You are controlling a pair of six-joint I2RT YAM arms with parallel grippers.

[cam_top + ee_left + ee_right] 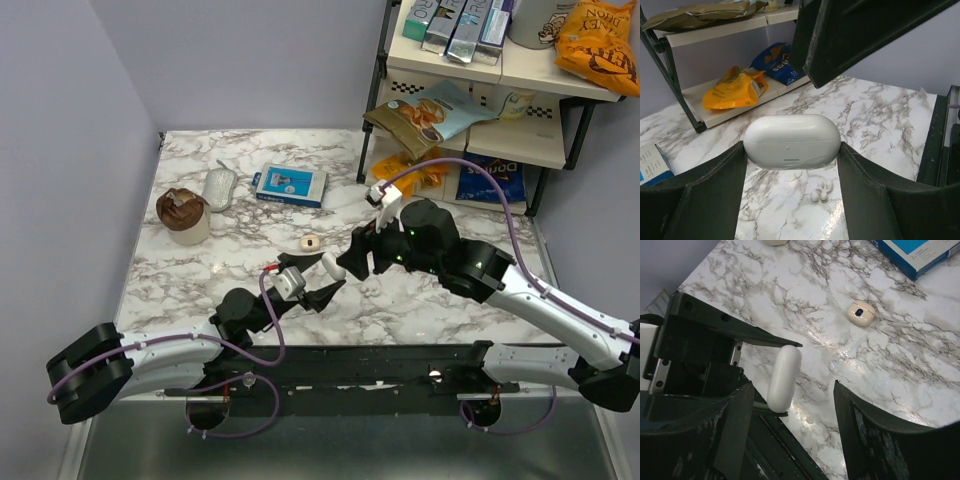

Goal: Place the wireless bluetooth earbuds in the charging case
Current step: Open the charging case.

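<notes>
Left gripper (328, 278) clenched on the white oval case (791, 141), lid closed, held across its long ends and clear of the table (200, 290); left arm lies low along the near edge, wrist lifted toward the middle. Right gripper (792, 390) released, jaws spread, nothing in them, tips just beside the case; right arm reaches in from the near right corner, elbow bent, wrist tipped down and left. Earbuds (821, 190) lie together on the table under the case, toward the near edge; small round case (861, 313) farther in.
</notes>
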